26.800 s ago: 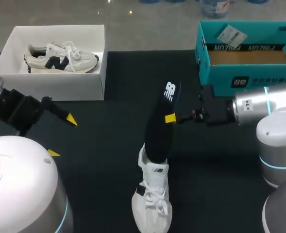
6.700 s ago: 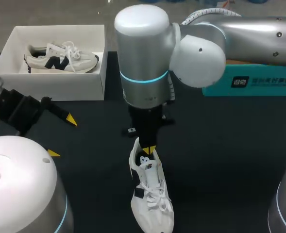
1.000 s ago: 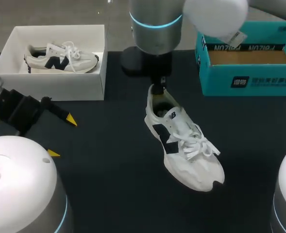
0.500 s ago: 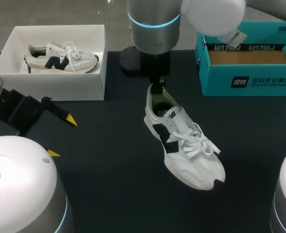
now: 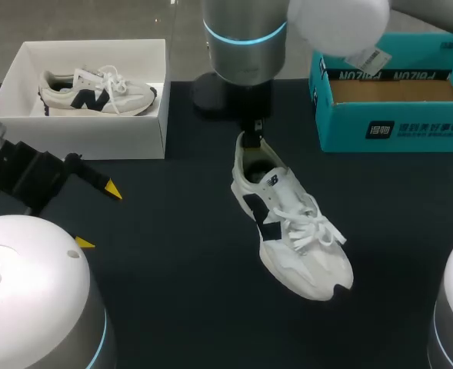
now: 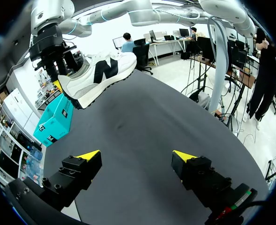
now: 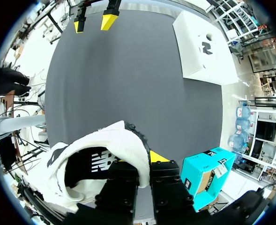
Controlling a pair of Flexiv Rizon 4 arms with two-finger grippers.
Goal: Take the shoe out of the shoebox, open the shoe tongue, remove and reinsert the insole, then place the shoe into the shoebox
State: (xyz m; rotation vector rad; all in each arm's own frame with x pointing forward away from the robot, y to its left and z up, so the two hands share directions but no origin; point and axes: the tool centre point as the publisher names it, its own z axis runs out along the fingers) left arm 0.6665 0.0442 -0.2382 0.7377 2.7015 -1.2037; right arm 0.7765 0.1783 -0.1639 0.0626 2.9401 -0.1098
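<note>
Shoe [image 5: 291,234], centre of frame, hangs above the table [image 5: 172,269] by its heel rim, pinched between the closed fingers of the right gripper [image 5: 249,141]. Left gripper [image 5: 99,216], lower left, gapes empty. The light, soft upper will likely flex; the stiffer heel seems the surest hold.

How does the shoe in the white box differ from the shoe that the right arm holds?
The boxed shoe lies on its side inside the white box; the held shoe hangs above the table, gripped at its heel by the right end effector. The boxed shoe looks cream; the held shoe looks whiter. Both are laced sneakers with a dark side mark.
</note>
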